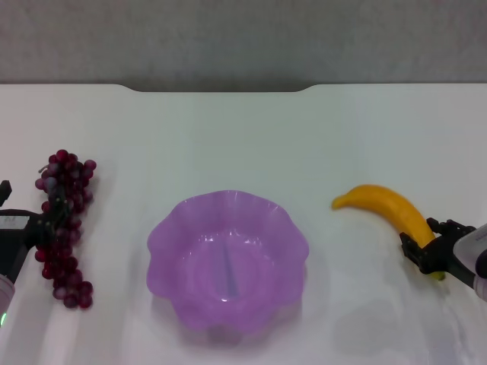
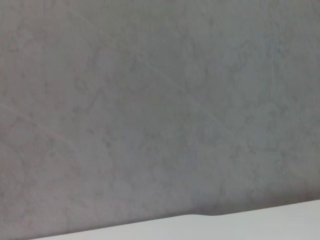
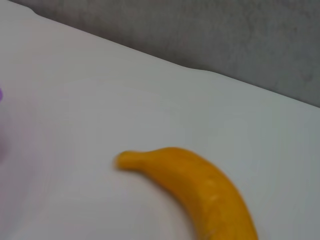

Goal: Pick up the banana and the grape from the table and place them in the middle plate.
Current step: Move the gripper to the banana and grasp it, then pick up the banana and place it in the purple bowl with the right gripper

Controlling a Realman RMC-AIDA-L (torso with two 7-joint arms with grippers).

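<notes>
Right gripper (image 1: 424, 247) around banana (image 1: 388, 206) (near end)

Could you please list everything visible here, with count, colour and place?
table: one, white, notched far edge, under everything.
plate: one, translucent purple, scalloped rim, at the centre, empty.
grape: one bunch, dark red-purple, on the table on the robot's left of the plate.
banana: one, yellow-orange, on the table on the robot's right of the plate.
wall: grey, beyond the table.
left gripper: one, black, at the left edge, fingers above the middle of the grape.
right gripper: one, black, at the right edge, fingers around the banana's near end.
</notes>
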